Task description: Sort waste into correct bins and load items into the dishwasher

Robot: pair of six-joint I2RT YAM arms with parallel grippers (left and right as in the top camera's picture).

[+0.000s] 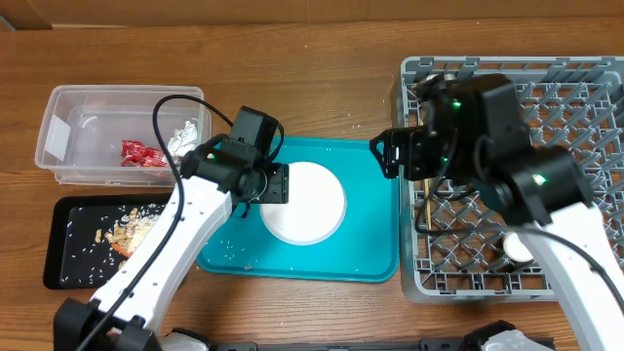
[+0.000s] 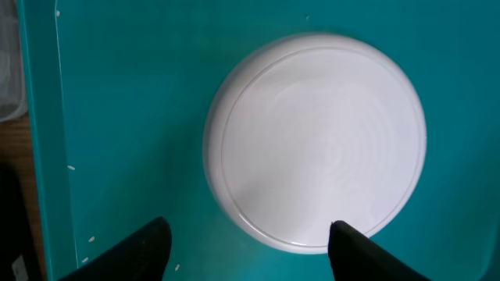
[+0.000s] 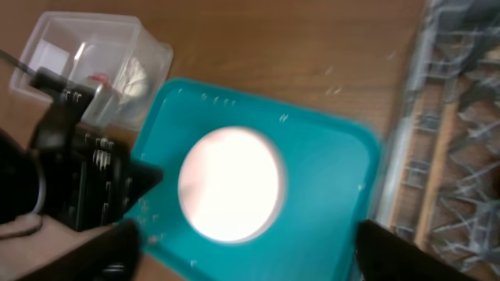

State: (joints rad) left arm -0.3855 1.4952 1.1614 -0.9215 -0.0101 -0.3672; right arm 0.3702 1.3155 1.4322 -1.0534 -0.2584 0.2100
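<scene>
Facing the flat-lying round plate point(image 1: 304, 202), left fingers point(image 2: 141, 250) and right fingers point(image 3: 406, 250) stand apart.

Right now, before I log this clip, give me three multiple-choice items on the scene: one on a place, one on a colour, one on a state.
1. Where does the white plate lie?
A. in the grey dish rack
B. on the teal tray
C. in the black tray

2. What colour is the wrapper in the clear tub?
A. blue
B. green
C. red

3. How does the left gripper stand?
A. shut on a chopstick
B. open
C. shut on a tissue

Answers:
1 B: the overhead view shows teal all round the plate.
2 C: red shows plainly inside the tub.
3 B: the left wrist view shows its fingers wide apart at the plate's edge.
</scene>
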